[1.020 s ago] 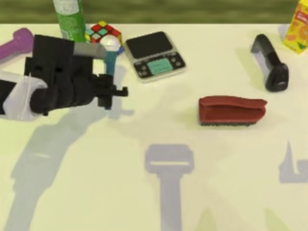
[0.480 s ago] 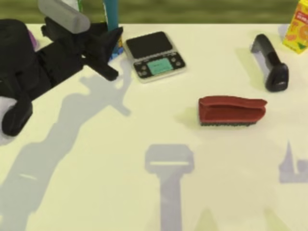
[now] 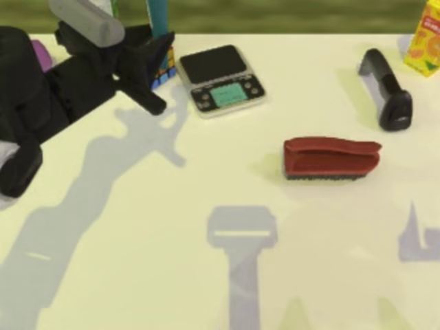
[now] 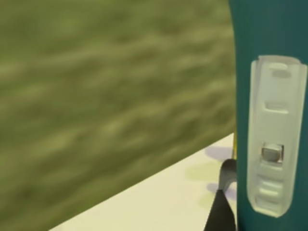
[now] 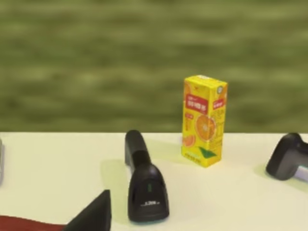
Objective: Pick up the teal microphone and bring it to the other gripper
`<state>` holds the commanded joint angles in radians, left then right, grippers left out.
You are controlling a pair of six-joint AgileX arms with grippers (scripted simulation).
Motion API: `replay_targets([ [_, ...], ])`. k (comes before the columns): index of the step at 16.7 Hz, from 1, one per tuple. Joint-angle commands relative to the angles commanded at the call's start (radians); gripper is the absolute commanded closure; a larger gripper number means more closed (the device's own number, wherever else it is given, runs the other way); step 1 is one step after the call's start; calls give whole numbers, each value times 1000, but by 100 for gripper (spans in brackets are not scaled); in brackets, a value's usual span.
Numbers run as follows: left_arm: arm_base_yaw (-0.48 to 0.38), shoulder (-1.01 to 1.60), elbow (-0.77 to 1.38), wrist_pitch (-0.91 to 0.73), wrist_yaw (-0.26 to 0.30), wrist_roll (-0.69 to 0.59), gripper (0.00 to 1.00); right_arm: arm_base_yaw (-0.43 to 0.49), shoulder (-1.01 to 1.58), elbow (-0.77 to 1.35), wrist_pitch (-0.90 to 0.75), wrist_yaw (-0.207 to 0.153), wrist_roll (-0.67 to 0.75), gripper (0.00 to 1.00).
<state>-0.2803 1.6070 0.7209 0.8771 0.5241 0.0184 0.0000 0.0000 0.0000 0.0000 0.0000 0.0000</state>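
Teal microphone (image 3: 159, 16) upright, long axis vertical, gripped in left claw (image 3: 152, 69) above table's (image 3: 206, 275) far-left corner

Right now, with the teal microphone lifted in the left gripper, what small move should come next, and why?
Probably carry it toward the table's middle. The left gripper holds the teal microphone upright at the table's far left, above the Rubik's cube. The right gripper does not show in the top view, so the handover gap remains wide.
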Motion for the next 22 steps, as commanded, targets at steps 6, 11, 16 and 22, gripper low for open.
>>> replay_targets([
  [6,-171,-8,-4,61,-180,-13,100,0,0,0,0,0,0,0],
  [11,-334,-25,-12,113,-354,-27,100,0,0,0,0,0,0,0],
  [16,-340,-22,-9,114,-361,-26,100,0,0,0,0,0,0,0],
  [22,-344,-27,-12,117,-364,-27,100,0,0,0,0,0,0,0],
])
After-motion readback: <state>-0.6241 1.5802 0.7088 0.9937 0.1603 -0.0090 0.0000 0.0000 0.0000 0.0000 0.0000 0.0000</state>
